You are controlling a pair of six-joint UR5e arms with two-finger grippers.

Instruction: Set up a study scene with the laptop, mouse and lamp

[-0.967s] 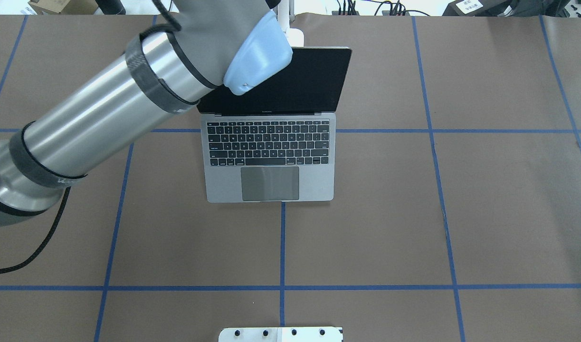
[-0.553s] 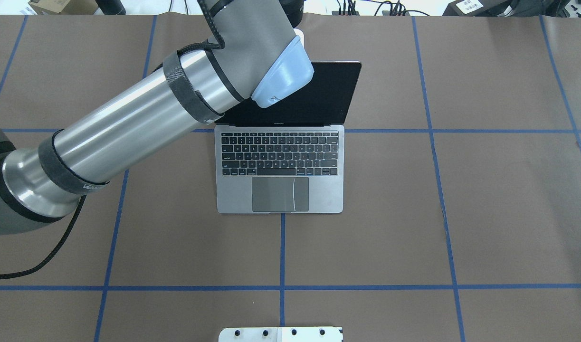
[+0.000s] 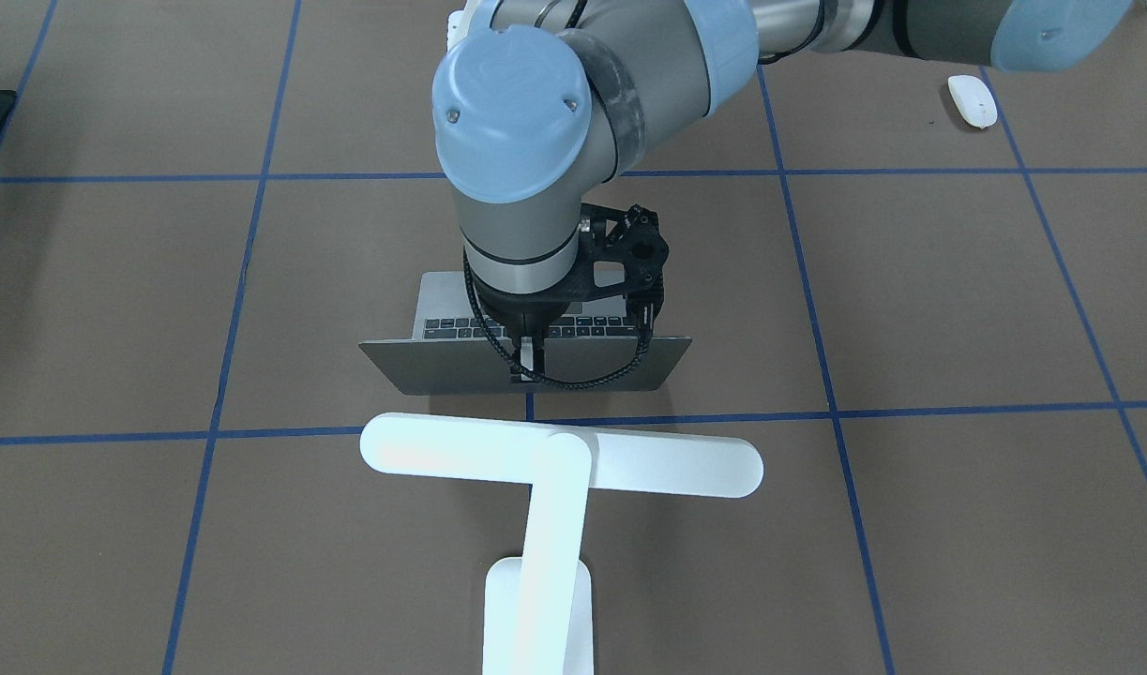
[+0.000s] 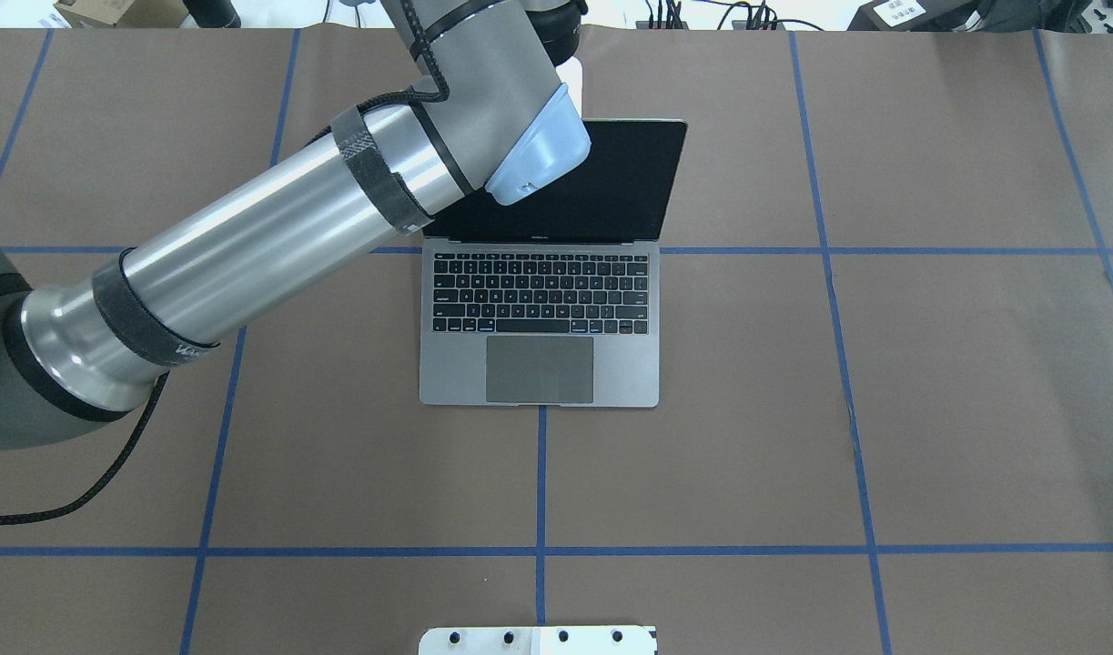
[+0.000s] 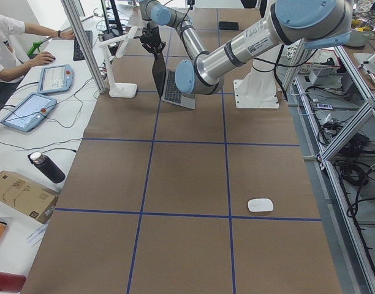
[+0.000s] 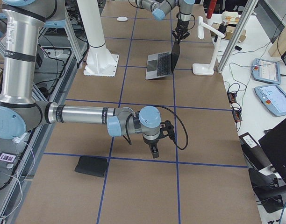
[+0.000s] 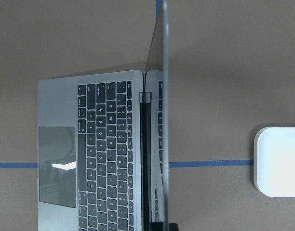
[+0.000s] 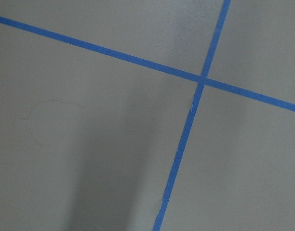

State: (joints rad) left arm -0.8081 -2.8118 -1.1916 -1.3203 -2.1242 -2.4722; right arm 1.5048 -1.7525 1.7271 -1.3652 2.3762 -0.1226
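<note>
The open dark grey laptop [image 4: 538, 364] stands at the table's middle, its keyboard toward the robot. My left gripper [image 3: 528, 366] reaches down from above and is shut on the top edge of the laptop's lid [image 3: 442, 366]. In the left wrist view the lid [image 7: 163, 96] shows edge-on. The white lamp [image 3: 648, 466] stands just behind the laptop, its bar head level. The white mouse [image 3: 972, 100] lies far off near the robot's left side. My right gripper [image 6: 154, 150] hangs over bare table far from the laptop; I cannot tell whether it is open or shut.
A black square mat [image 6: 92, 165] lies near my right arm. The white bolted pedestal [image 4: 538, 639] sits at the near table edge. Blue tape lines grid the brown table [image 4: 884, 409]. An operator and tablets are beyond the far edge [image 5: 28, 110].
The left arm has drawn the laptop to the right and nearer the robot. Over the last half second it has come down a little.
</note>
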